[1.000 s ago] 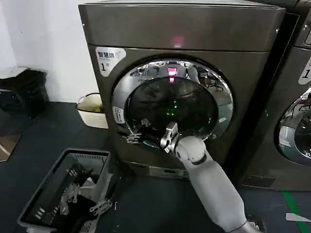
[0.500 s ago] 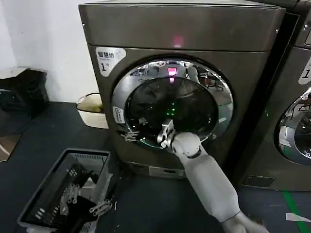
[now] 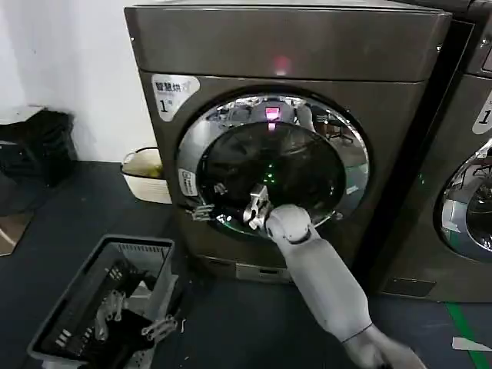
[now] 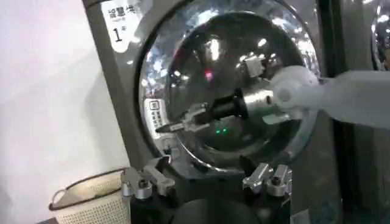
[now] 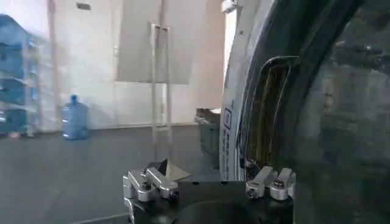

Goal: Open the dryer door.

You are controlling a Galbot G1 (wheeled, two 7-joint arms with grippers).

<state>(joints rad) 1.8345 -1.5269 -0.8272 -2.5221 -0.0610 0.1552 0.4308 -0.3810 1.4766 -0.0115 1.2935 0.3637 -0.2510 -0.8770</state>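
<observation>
Dryer (image 3: 307, 46): grey-brown front-loader, taken as the landmark. A white label (image 3: 173, 92) at its upper left front corner carries Chinese characters too small to read and a large "1"; the same label (image 4: 125, 18) shows in the left wrist view.

Dryer door (image 3: 273, 165) sits centred on the dryer front: round, wide chrome rim, dark glass. It lies flush against the front, closed. A small white sticker (image 3: 187, 182) with unreadable print is on the rim's left side. A pink light glows above the door, green dots inside the glass.

Right gripper (image 3: 206, 211) reaches across the lower part of the door to the left rim; its arm comes up from below the dryer. In the right wrist view its thin fingers (image 4: 173, 126) lie wide apart, tips at the rim beside the sticker. They pinch nothing.

Left gripper (image 4: 206, 181) hangs in front of the dryer, facing the door, fingers spread apart, holding nothing.

Dark basket (image 3: 100, 300) stands on the floor in front of the dryer's left corner. A cream tub (image 3: 146, 175) sits beside the dryer's left side. A second machine (image 3: 469, 154) stands against the dryer's right side.
</observation>
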